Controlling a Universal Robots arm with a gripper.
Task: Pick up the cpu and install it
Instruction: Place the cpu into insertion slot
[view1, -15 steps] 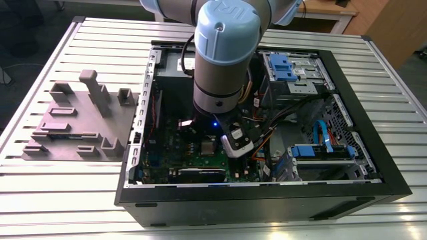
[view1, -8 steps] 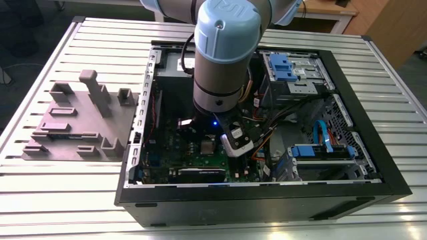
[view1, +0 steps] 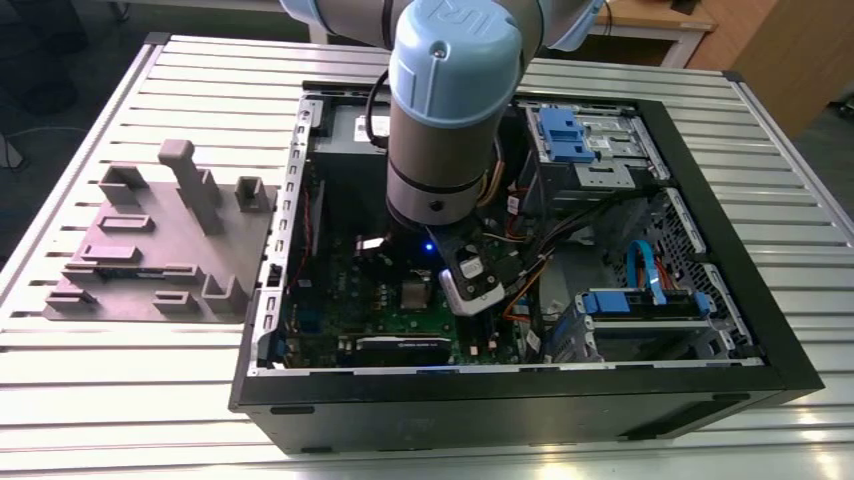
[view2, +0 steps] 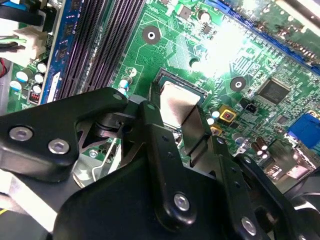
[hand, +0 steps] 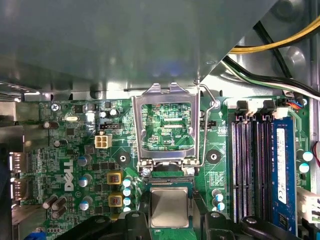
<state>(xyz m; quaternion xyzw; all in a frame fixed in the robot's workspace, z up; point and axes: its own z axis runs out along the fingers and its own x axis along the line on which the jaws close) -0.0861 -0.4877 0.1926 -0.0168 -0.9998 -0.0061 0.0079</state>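
Slatted tabletop (view1: 134, 400) carries an open computer case (view1: 534, 405), so I reach down inside it. With the socket frame (hand: 136, 130) swung up clear, the cpu (hand: 170, 206) lies on the motherboard (hand: 75, 150) just beside it, under my end effector (hand: 170, 222). I cannot tell whether I pinch it.

You are looking at a robotics lab or workshop. An opened computer case (view1: 507, 405) lies on a ribbed aluminium table (view1: 120, 370). A pale blue robot arm (view1: 447, 110) stands over the case, a grey fixture block (view1: 160, 250) sits beside the case, and wooden furniture (view1: 781, 50) stands behind it.
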